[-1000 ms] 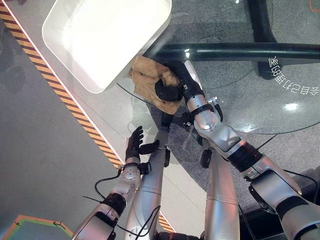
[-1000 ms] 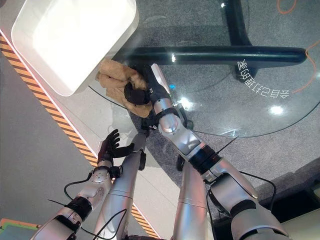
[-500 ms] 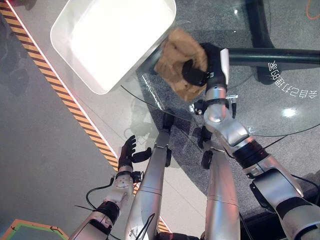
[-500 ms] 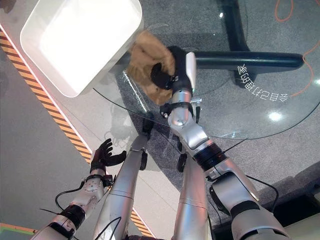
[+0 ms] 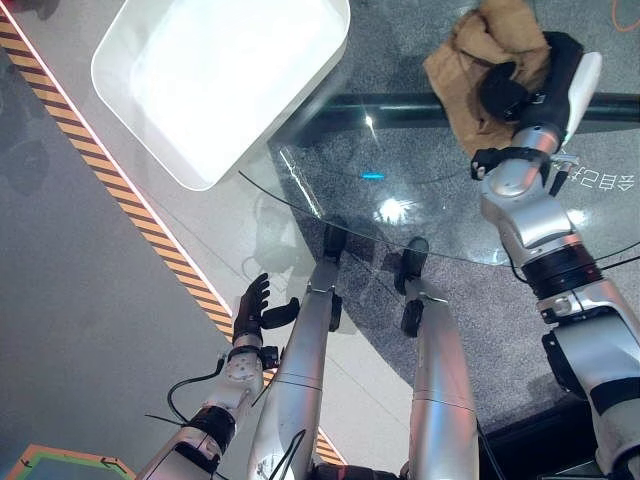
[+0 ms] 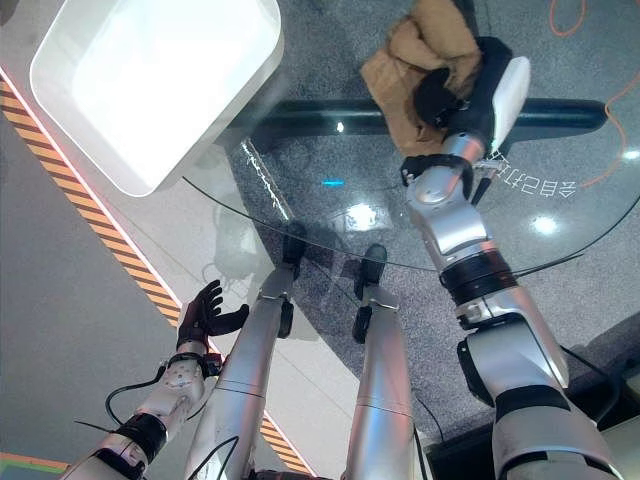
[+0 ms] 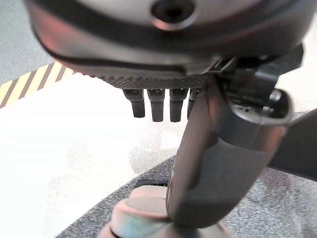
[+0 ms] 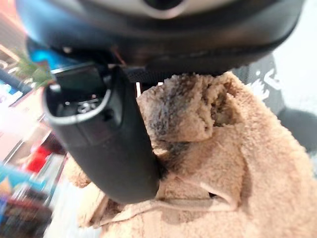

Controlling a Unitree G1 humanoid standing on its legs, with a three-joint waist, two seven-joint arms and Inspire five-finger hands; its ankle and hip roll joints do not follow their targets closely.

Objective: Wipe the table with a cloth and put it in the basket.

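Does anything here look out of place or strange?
Nothing looks spilled or damaged. The brown cloth is bunched up in the right hand over the far side of the glass table, away from the white basket.

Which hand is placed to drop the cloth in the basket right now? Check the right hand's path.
Probably the right hand: its fingers are curled round the brown cloth above the glass table, and nothing stands between it and the white basket to its left. The left hand hangs low and holds nothing.
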